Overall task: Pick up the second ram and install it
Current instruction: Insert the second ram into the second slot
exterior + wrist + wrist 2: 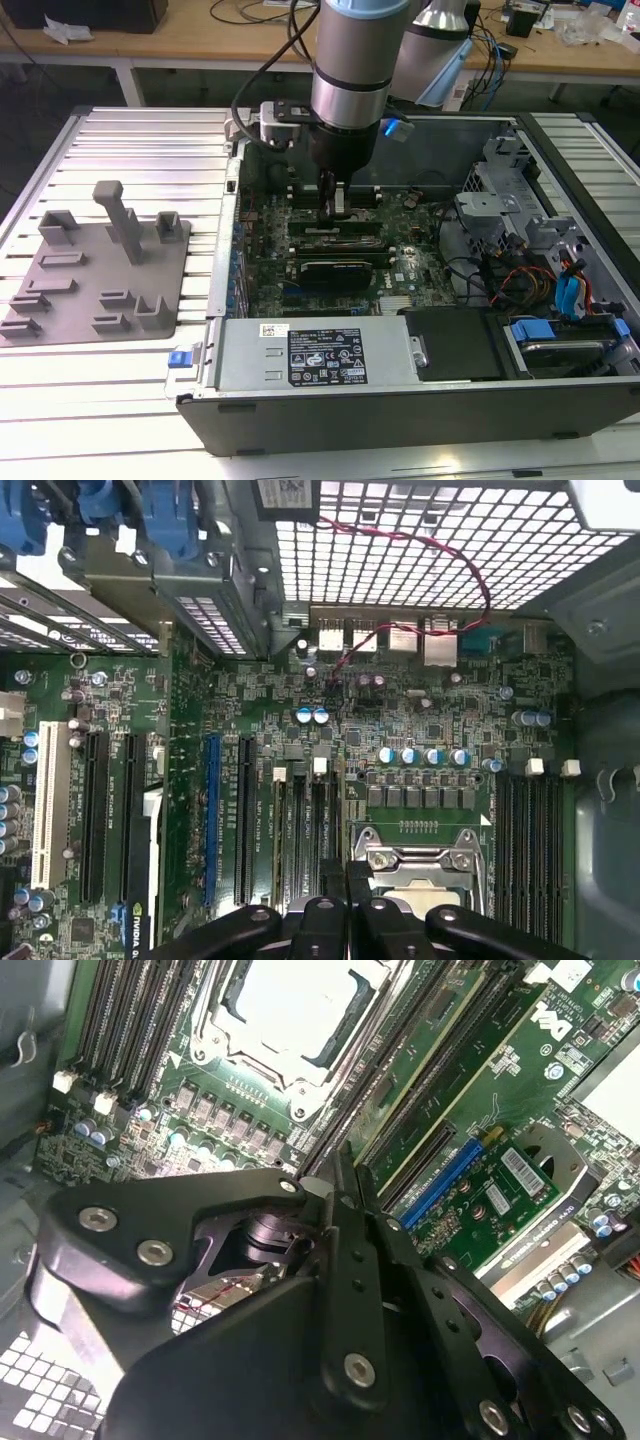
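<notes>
down low, end effector closed, second ram edge-up, lengthwise along slots

Exterior view is looking down from high and well back, taking in the whole open computer case and the arm above it. Both wrist views are sitting close over the motherboard and facing down past the gripper. From different sides of the gripper, they are sharing the processor socket. All three views are overlapping on the board.
</notes>
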